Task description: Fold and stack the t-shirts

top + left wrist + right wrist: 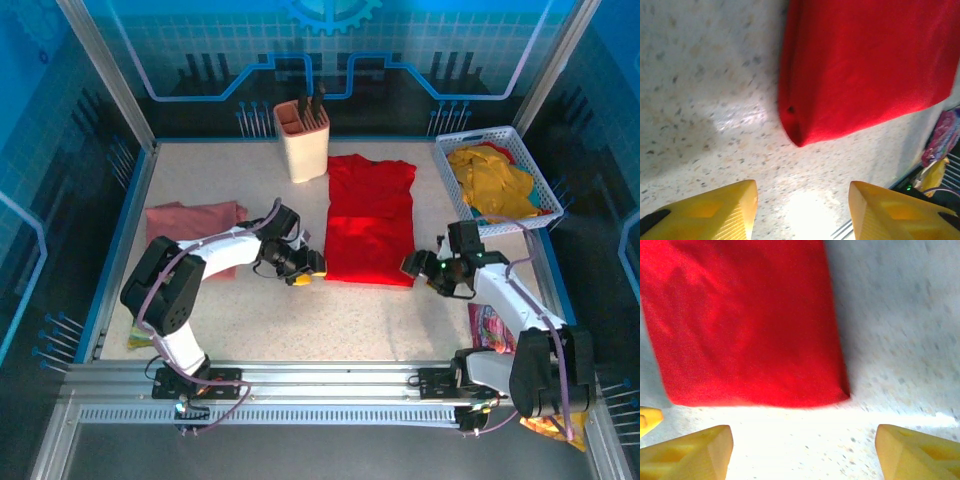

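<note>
Speckled table (pixel 300 320): red t-shirt (pixel 370 225) folded flat at centre. My left gripper (pixel 308 268) near shirt's near-left corner; fingers spread, nothing between, corner just ahead of tips. My right gripper (pixel 412 265) near near-right corner; fingers spread, empty. Pink t-shirt (pixel 190 220) folded at left. Yellow t-shirts (pixel 495 185) heaped in white basket (pixel 540 180) at right.
</note>
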Controlling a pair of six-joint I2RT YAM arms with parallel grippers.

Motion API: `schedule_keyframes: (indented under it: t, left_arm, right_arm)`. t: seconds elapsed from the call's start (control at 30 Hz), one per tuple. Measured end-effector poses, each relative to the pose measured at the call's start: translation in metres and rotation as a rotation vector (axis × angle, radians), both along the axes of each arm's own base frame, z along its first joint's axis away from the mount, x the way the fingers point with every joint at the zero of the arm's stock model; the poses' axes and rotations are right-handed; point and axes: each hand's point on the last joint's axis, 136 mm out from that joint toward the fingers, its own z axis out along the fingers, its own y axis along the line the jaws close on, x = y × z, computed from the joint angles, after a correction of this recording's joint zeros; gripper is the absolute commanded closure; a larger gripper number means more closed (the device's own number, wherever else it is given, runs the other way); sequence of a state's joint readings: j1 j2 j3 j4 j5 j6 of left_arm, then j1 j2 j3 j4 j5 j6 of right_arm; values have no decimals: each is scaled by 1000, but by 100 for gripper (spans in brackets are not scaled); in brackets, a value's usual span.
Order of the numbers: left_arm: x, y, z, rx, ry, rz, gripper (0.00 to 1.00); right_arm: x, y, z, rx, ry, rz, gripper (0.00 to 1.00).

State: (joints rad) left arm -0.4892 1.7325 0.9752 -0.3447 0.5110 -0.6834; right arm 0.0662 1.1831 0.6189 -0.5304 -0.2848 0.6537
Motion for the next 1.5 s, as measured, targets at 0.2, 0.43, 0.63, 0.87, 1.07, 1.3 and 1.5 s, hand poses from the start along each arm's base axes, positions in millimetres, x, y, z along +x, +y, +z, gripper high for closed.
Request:
schedule_keyframes:
  t: [0.2, 0.43, 0.63, 0.87, 1.07, 1.3, 1.5]
  left_arm:
    - [9, -14, -10, -31, -10, 16, 58]
    - [16, -19, -21, -31, 6, 33, 62]
    - [24, -26, -22, -27, -4, 29, 66]
    - [28, -28, -26, 7, 4, 26, 71]
    - [28, -26, -29, 33, 14, 22, 74]
    - [29, -27, -29, 50, 19, 9, 74]
    - [29, -29, -28, 79, 13, -4, 71]
  right_arm:
    - [-14, 4, -20, 5, 46, -9, 38]
    - [-1, 9, -33, 1, 47, -14, 43]
    - [4, 12, -39, -3, 47, -15, 50]
    - [6, 10, -43, -20, 70, -24, 57]
    - [5, 7, -46, -39, 94, -33, 65]
    - [5, 7, -46, -52, 112, -31, 67]
    - [6, 8, -45, -85, 112, -11, 69]
